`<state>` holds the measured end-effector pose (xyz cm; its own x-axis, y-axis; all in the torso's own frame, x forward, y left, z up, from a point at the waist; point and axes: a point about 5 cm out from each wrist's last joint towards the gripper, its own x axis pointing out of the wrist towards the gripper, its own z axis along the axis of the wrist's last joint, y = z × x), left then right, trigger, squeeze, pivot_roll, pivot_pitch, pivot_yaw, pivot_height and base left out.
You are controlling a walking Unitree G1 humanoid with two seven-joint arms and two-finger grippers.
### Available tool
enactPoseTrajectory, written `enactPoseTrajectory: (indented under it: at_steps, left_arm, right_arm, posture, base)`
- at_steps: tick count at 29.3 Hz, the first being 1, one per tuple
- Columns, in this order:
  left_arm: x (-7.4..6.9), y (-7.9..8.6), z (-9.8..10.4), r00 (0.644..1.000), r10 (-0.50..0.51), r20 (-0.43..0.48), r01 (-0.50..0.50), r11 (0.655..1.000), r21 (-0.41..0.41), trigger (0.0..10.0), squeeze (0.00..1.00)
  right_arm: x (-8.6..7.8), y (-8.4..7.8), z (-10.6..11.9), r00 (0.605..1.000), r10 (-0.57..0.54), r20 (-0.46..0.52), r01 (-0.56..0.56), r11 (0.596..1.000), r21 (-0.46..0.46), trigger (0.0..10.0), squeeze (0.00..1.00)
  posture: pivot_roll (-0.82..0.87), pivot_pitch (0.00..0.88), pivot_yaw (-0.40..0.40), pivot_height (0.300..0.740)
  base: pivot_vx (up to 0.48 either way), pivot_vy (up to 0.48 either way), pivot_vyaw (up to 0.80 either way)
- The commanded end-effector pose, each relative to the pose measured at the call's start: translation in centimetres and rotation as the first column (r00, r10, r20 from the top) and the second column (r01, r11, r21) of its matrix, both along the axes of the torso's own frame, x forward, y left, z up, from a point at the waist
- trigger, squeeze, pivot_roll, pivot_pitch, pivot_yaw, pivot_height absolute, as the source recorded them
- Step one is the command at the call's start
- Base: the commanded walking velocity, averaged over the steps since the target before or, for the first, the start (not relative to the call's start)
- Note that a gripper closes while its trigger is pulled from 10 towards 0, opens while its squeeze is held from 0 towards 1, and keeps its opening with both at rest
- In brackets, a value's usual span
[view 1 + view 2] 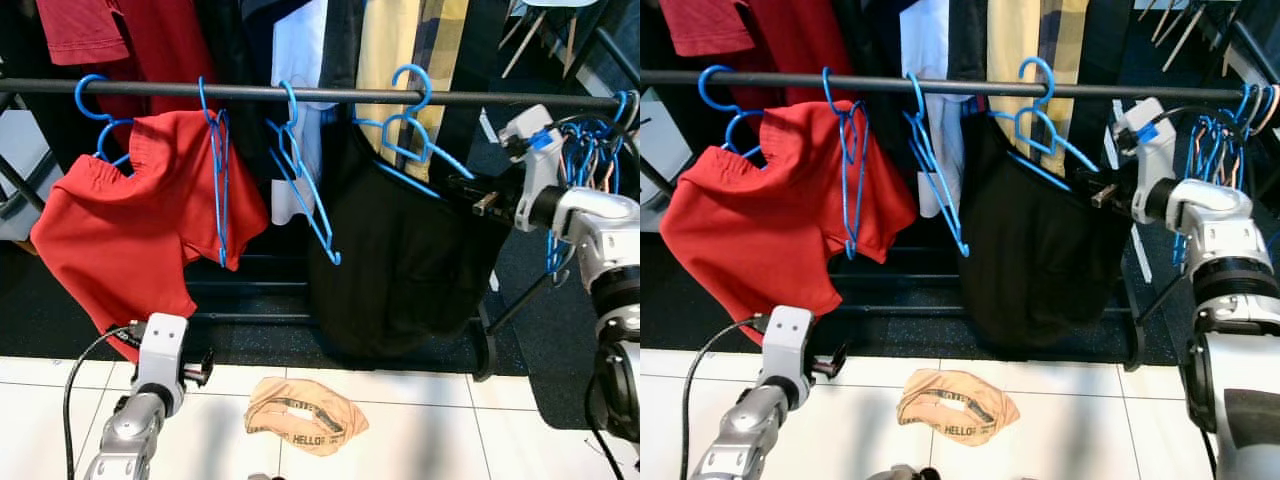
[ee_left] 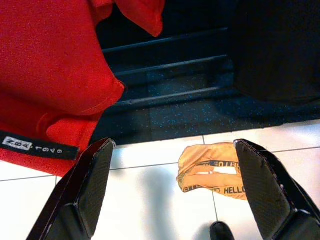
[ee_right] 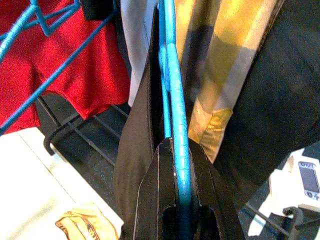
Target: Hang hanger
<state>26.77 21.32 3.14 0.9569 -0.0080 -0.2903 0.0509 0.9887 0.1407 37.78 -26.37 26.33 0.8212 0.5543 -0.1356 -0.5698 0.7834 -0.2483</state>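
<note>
Red shirt (image 1: 130,220) hangs at the rail's (image 1: 300,93) left end. Left hand (image 2: 175,195), fingers spread wide and empty, hovers low above the tiled floor (image 1: 450,430). Blue hanger (image 1: 415,125) carrying a black garment (image 1: 400,260) is held up at the rail, not yet hooked over it; right hand (image 1: 470,190) is clamped on its arm.

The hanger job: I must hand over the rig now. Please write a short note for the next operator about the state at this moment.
Right gripper: shut on the blue hanger that carries the black garment, at its right end.
Left gripper: open, holding nothing, low above the white floor.
Not done yet: the hanger's hook is at the rail but not on it, between the empty blue hangers and the bunch at the rail's right end.
Left: set the hook over the rail, open the right gripper, draw the arm back, check that the hanger stays on.
Note: an orange cloth lies on the floor; a red shirt hangs on the left.
</note>
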Motion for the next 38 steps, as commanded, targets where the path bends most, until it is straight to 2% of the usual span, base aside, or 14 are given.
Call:
enactPoseTrajectory:
  at_steps: [1,8,10,14,18,25,27,32,34,38]
  left_arm:
    - [-0.5,-0.2,-1.1,0.998,0.006,-0.058,-0.007,1.0,-0.006,10.0,0.0]
    - [-0.1,-0.4,-1.2,0.998,0.01,-0.067,-0.01,1.0,-0.003,10.0,0.0]
    - [0.2,-0.3,-1.1,0.997,0.008,-0.071,-0.008,1.0,0.003,10.0,0.0]
    - [0.3,-0.3,-1.1,0.998,0.006,-0.07,-0.005,1.0,0.007,10.0,0.0]
    - [0.7,-0.5,-0.9,0.998,-0.014,-0.063,0.014,1.0,0.0,10.0,0.0]
    - [0.9,-0.8,-0.8,0.998,-0.037,-0.055,0.035,0.999,-0.025,10.0,0.0]
    - [1.1,-1.2,-0.4,0.995,-0.093,-0.038,0.091,0.994,-0.064,10.0,0.0]
    - [1.1,-1.3,-0.2,0.987,-0.154,-0.037,0.151,0.986,-0.071,10.0,0.0]
    - [1.0,-1.3,0.0,0.976,-0.215,-0.045,0.211,0.975,-0.072,10.0,0.0]
    - [1.0,-1.5,0.5,0.964,-0.264,-0.035,0.26,0.962,-0.08,10.0,0.0]
  right_arm:
    - [-0.4,-0.3,1.7,0.996,0.02,0.088,-0.023,0.999,0.041,0.0,0.0]
    - [-0.9,-0.4,0.8,0.996,0.07,0.056,-0.072,0.997,0.027,0.0,0.0]
    - [-1.9,-0.9,-0.2,0.993,0.11,0.036,-0.111,0.994,0.023,0.0,0.0]
    - [-2.2,-1.2,-0.3,0.994,0.105,0.039,-0.106,0.994,0.035,0.0,0.0]
    - [-2.9,-2.5,-0.8,0.997,0.064,0.044,-0.067,0.996,0.063,0.0,0.0]
    - [-3.5,-3.1,-1.5,0.998,0.042,0.035,-0.045,0.997,0.069,0.0,0.0]
    - [-4.6,-3.4,-2.2,0.999,0.049,0.024,-0.05,0.996,0.078,0.0,0.0]
    - [-6.1,-3.3,-2.7,0.993,0.116,-0.007,-0.115,0.992,0.06,0.0,0.0]
    - [-7.1,-3.2,-2.5,0.986,0.164,-0.027,-0.163,0.986,0.03,0.0,0.0]
    - [-7.5,-3.4,-2.0,0.985,0.171,-0.025,-0.171,0.985,0.021,0.0,0.0]
  posture:
    - [-0.03,0.112,0.023,0.74]
    - [-0.04,0.096,0.022,0.74]
    - [-0.04,0.077,0.024,0.74]
    - [-0.04,0.073,0.026,0.74]
    - [-0.05,0.058,0.03,0.74]
    - [-0.06,0.047,0.029,0.74]
    - [-0.06,0.038,0.03,0.74]
    - [-0.06,0.033,0.037,0.74]
    - [-0.07,0.03,0.042,0.74]
    - [-0.07,0.027,0.041,0.74]
  base:
    - [0.0,0.0,0.0]
    - [0.0,0.0,0.0]
    - [0.0,0.0,0.0]
    - [0.0,0.0,0.0]
    - [0.0,0.0,0.0]
    - [0.0,0.0,0.0]
    - [0.0,0.0,0.0]
    - [0.0,0.0,0.0]
    - [-0.27,0.0,0.0]
    - [-0.304,0.0,0.0]
